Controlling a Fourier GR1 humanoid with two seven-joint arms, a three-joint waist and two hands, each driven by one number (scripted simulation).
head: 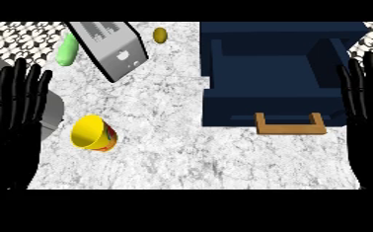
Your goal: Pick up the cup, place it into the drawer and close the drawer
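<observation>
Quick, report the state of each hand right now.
Left hand: open, holding nothing, fingers up at the view's left edge.
Right hand: open, holding nothing, fingers up at the view's right edge.

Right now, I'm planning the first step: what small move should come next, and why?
Probably bring the left hand toward the yellow cup: the cup sits unheld on the counter nearest that hand, and the drawer looks open, ready to take it.

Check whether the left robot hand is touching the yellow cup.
Apart. The head view shows a strip of counter between the open left robot hand, resting at the left edge, and the yellow cup.
</observation>
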